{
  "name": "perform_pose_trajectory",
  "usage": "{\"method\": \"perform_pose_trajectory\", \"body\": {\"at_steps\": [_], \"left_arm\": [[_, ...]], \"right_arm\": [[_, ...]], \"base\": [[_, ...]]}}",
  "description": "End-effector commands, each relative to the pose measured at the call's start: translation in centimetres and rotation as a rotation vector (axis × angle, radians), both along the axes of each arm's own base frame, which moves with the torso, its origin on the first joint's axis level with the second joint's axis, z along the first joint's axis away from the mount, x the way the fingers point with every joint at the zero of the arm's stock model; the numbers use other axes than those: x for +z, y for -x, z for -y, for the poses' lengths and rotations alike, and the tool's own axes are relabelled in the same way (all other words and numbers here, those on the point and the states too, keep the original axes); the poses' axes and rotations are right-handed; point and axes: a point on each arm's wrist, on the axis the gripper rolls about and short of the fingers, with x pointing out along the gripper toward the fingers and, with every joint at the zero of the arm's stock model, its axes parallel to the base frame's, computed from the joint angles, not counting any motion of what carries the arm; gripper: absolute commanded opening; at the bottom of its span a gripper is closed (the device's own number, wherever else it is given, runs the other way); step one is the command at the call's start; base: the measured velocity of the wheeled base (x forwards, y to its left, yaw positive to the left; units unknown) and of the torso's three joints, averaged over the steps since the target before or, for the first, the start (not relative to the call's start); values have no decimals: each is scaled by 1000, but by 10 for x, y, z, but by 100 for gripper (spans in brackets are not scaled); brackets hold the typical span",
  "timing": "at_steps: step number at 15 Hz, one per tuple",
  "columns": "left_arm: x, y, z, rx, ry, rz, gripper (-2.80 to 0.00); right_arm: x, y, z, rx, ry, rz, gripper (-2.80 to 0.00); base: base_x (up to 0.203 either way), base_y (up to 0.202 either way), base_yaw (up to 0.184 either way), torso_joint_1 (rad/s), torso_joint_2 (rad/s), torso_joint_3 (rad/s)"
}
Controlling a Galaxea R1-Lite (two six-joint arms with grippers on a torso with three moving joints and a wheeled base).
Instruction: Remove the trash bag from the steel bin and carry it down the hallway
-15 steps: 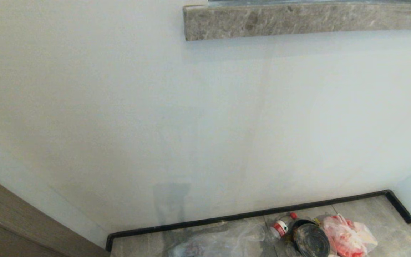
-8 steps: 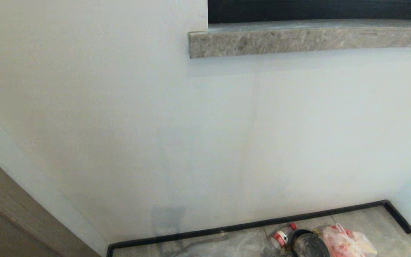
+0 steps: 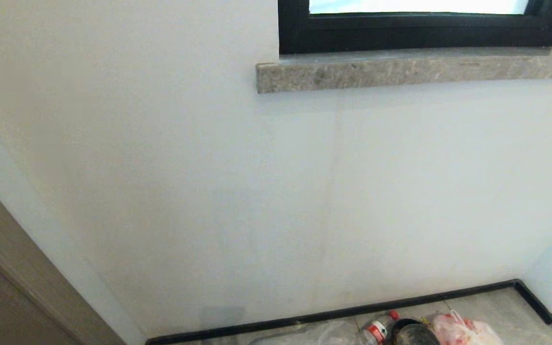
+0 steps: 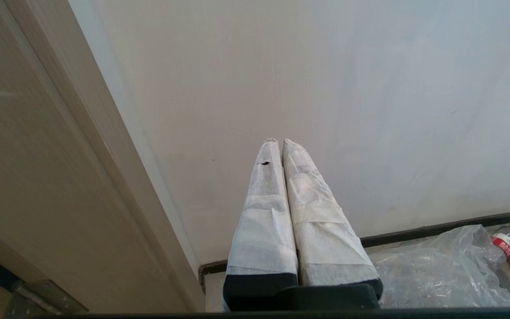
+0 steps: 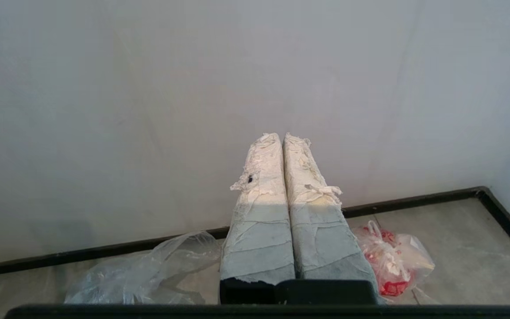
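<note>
The clear, crinkled trash bag [image 3: 312, 334] lies on the grey floor tiles against the wall, left of the steel bin [image 3: 415, 336]. Only the bin's dark round top shows, at the bottom edge of the head view. The trash bag [image 4: 436, 270] also shows in the left wrist view and the trash bag [image 5: 140, 270] in the right wrist view. My left gripper [image 4: 280, 141] is shut and empty, held in the air facing the wall. My right gripper [image 5: 282, 135] is also shut and empty, above the floor between the clear bag and a pink-red bag. Neither arm shows in the head view.
A plastic bottle [image 3: 377, 329] with a red cap lies between the clear bag and the bin. A pink-red bag [image 5: 392, 261] sits right of the bin. Black skirting [image 3: 448, 298] runs along the wall. A stone window sill [image 3: 400, 72] juts out above; a wooden panel [image 4: 38, 177] stands left.
The head view has tilted upward: the window and its sill slid down into the picture and the floor items dropped to the bottom edge. Nothing on the floor has moved.
</note>
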Motion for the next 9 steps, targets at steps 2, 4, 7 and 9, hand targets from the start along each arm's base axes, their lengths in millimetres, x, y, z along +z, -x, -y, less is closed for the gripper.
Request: {"method": "perform_pose_trajectory", "body": {"at_steps": [2,4,7,9], "left_arm": [[0,0,0,1,0,-2,-280],[0,0,0,-1,0,-3,-280],[0,0,0,0,0,-3,-280],[0,0,0,1,0,-2,-280]], "right_arm": [[0,0,0,0,3,1,-280],[0,0,0,0,0,1,-280],[0,0,0,7,12,1,-280],[0,0,0,4,12,-8,-280]], "base": [[0,0,0,0,0,0],[0,0,0,0,0,0],[0,0,0,0,0,0],[0,0,0,0,0,0]]}}
